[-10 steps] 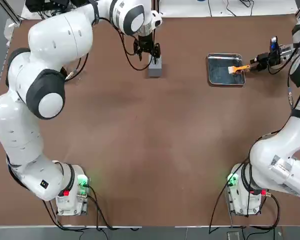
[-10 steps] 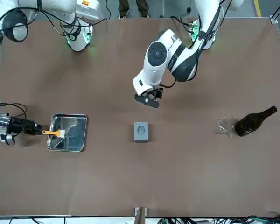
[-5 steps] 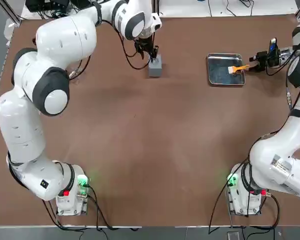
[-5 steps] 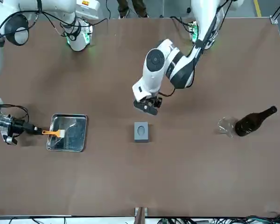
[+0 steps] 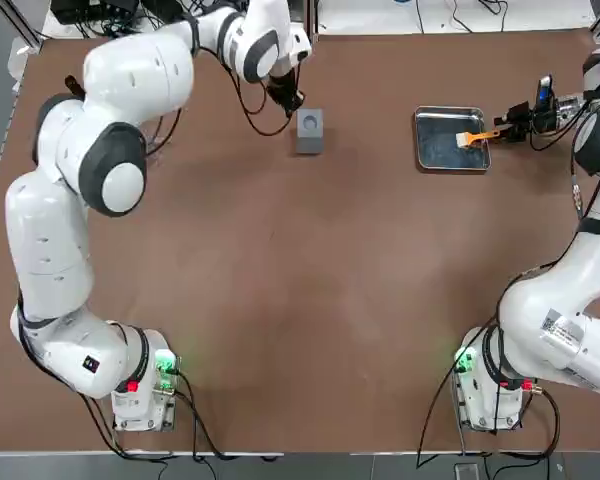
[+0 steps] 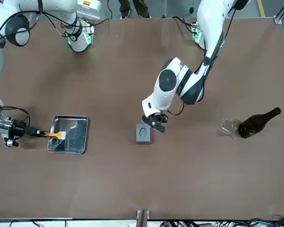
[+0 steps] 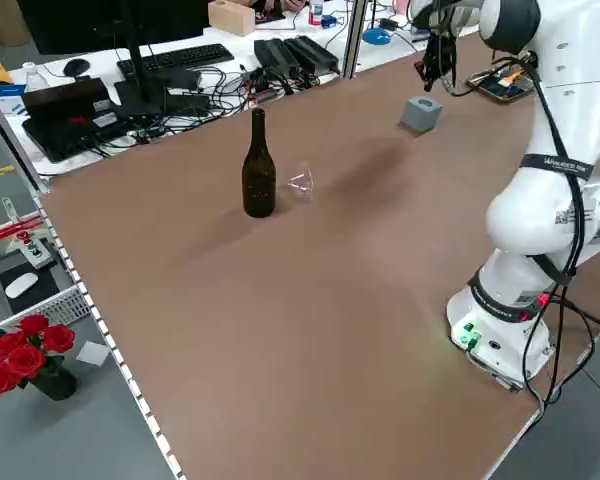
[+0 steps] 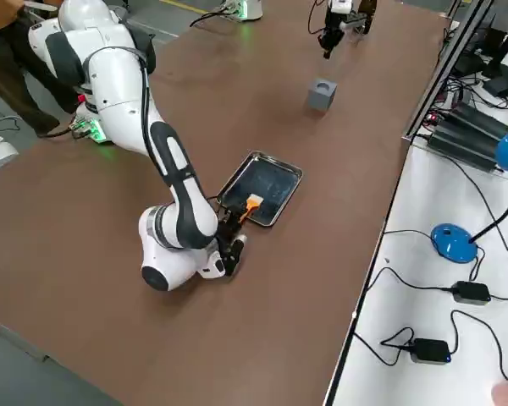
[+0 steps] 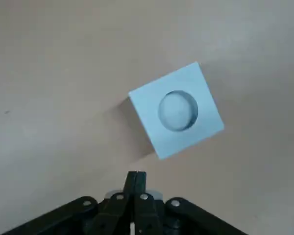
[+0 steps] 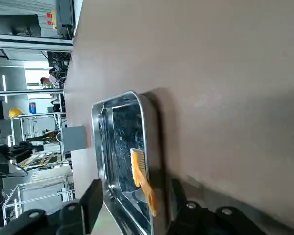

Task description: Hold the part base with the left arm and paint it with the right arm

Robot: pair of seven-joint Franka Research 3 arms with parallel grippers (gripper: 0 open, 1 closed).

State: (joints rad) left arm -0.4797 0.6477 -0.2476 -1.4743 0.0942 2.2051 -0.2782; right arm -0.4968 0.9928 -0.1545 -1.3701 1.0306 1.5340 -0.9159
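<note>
The part base (image 5: 310,128) is a small grey block with a round hole on top, standing on the far middle of the table (image 5: 300,300). My left gripper (image 5: 288,100) hangs just beside it on the left, shut and empty; in the left wrist view its tips (image 9: 136,176) stop short of the part base (image 9: 176,109). An orange-handled brush (image 5: 477,137) rests on the rim of the metal tray (image 5: 435,150). At the far right, my right gripper (image 5: 515,122) is open, its fingers (image 10: 94,196) on either side of the brush handle (image 10: 147,188).
In the front view a dark bottle (image 6: 258,122) stands upright next to a clear glass (image 6: 229,127), on the left arm's side of the table. Both arm bases (image 5: 140,385) stand at the near edge.
My left gripper has shut and come down from above to beside the part base. My right gripper's fingers have narrowed around the brush handle.
</note>
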